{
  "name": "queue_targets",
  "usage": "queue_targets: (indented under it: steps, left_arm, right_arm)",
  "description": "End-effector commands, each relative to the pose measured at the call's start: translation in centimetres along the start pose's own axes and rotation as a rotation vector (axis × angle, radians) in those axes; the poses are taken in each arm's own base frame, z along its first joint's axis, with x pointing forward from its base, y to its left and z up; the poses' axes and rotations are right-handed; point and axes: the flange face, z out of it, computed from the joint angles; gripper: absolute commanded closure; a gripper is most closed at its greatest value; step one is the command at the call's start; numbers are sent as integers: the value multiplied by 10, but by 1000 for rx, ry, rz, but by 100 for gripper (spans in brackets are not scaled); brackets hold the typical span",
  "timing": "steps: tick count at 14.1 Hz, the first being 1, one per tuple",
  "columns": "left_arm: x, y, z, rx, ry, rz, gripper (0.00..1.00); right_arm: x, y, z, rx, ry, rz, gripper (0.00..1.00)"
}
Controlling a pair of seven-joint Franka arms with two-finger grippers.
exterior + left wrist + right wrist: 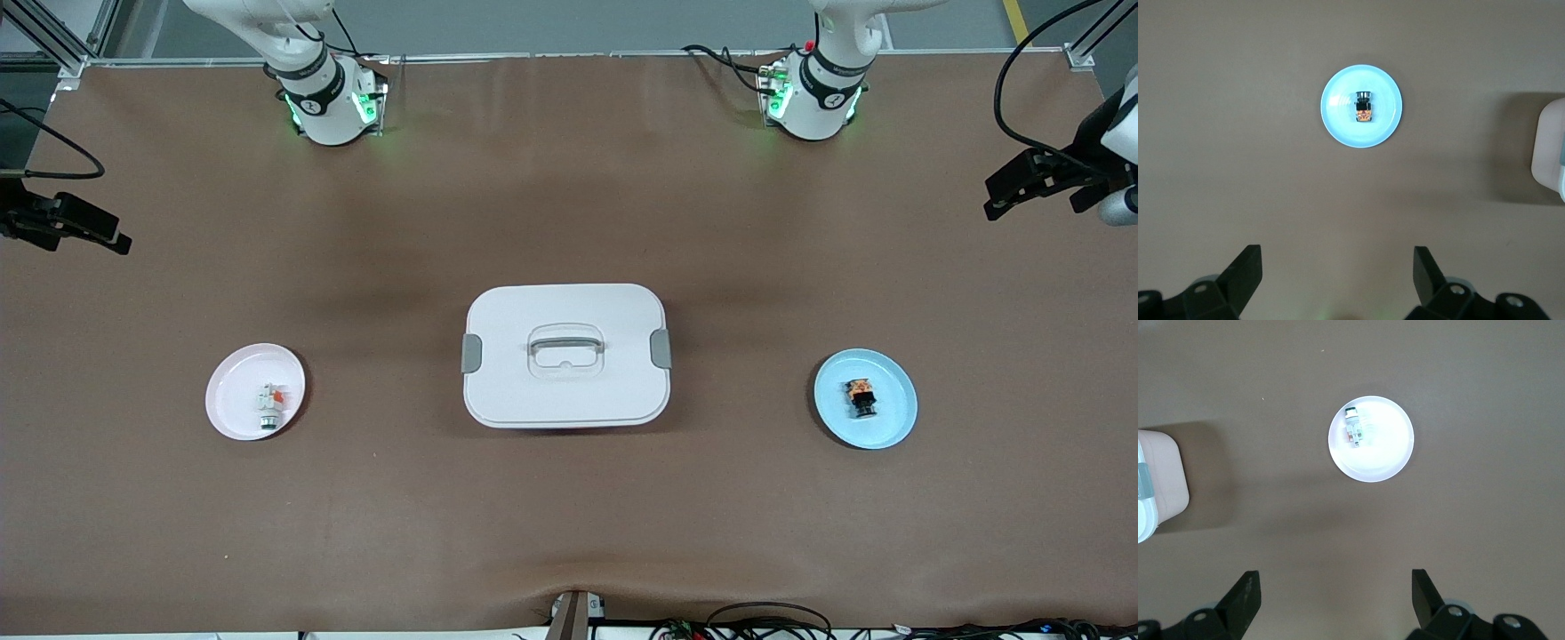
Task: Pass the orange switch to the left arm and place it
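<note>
The orange switch (861, 396), a tiny black cylinder with an orange end, lies on a round blue plate (893, 427) toward the left arm's end of the table. The left wrist view shows the switch (1363, 107) on that plate (1338, 123). The white lidded box (565, 373) stands mid-table between the two plates. Its edge shows in the left wrist view (1551, 150) and in the right wrist view (1158, 487). My left gripper (1036, 191) (1338, 257) hangs open and empty high over the table near the blue plate. My right gripper (62, 227) (1335, 579) hangs open and empty high near the pink plate.
A round pink plate (233, 409) toward the right arm's end holds a small white-and-green part with a red bit (271, 404). The right wrist view shows that plate (1385, 460) and the part (1353, 427). Cables lie along the table's front edge (765, 622).
</note>
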Motion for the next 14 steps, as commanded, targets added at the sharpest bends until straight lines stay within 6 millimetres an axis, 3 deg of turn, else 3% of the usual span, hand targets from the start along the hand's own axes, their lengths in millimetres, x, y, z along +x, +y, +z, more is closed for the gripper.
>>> queue_targets:
  steps: [1,5,7,11,14]
  left_arm:
    - [-11,1,-3,-22,-22,13,0]
    - [-12,7,-4,-23,-25,33,0]
    - [-11,20,-4,-19,-24,56,0]
    - [-7,20,-16,-24,2,51,0]
    - [-4,23,-11,-23,-8,62,0]
  right_arm:
    - [-7,-4,-3,0,9,6,0]
    - [-7,-6,-8,-57,26,-15,0]
    - [-7,-8,-9,-61,34,-8,0]
    - [-6,-10,-10,-61,45,-5,0]
    - [-7,-12,-13,-60,52,28,0]
